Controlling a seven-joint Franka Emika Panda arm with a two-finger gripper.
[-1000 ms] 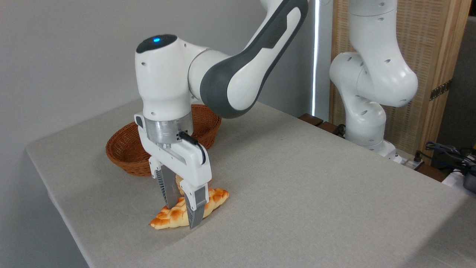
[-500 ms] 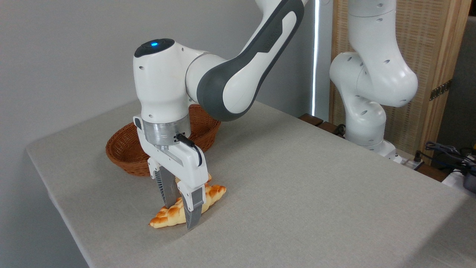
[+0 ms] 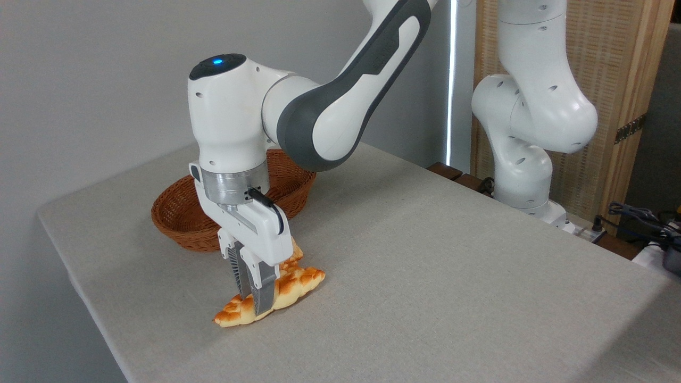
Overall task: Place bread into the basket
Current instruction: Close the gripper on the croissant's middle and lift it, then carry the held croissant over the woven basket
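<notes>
At my remote station, I watch the gripper (image 3: 254, 298) close on the bread (image 3: 271, 295) across its narrow middle, jaws not yet tight against both sides while the loaf lies on the table (image 3: 425, 276). I judge the central hold is chosen so neither pointed end droops once lifted. The fingers stand nearly upright, tips close to the cloth, which suits a low, flat loaf. The basket (image 3: 183, 221) sits just behind the gripper, open side up, a short carry away. The bread is long and braided, golden-yellow with orange-brown toasted patches, its left tip resting on the table, its right end slightly raised.
</notes>
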